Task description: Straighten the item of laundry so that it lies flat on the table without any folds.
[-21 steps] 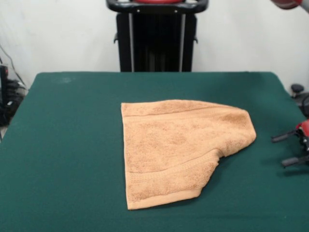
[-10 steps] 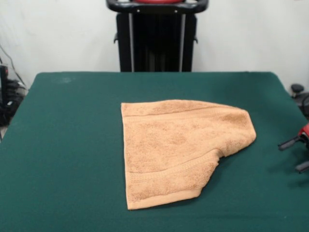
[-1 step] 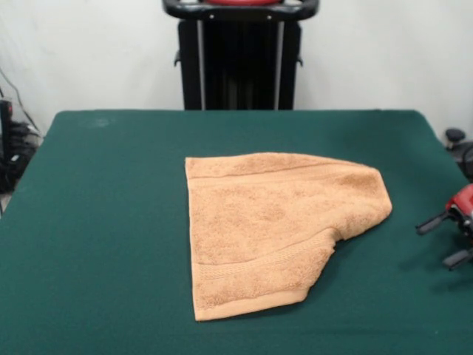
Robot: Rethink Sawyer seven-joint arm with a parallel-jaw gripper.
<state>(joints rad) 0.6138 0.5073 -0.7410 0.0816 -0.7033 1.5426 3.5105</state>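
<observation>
The item of laundry [image 3: 270, 225], an orange-tan terry towel, lies in the middle of the dark green table [image 3: 111, 222]. Its left edge runs straight. Its right side is folded under into a rounded bulge, and the lower right corner is tucked in. A ribbed band crosses near its front edge. My gripper [image 3: 443, 240] hovers low over the table at the right edge of the front view, well right of the towel. Its two dark fingers [image 3: 431, 222] stand apart and point left toward the towel. Nothing is between them.
A dark caster-like object [image 3: 454, 136] and cables sit just off the table's right side. More cables and equipment [image 3: 11, 148] lie off the left edge.
The gripper drew back toward the right edge, then came a little way left again. The towel has not moved.
</observation>
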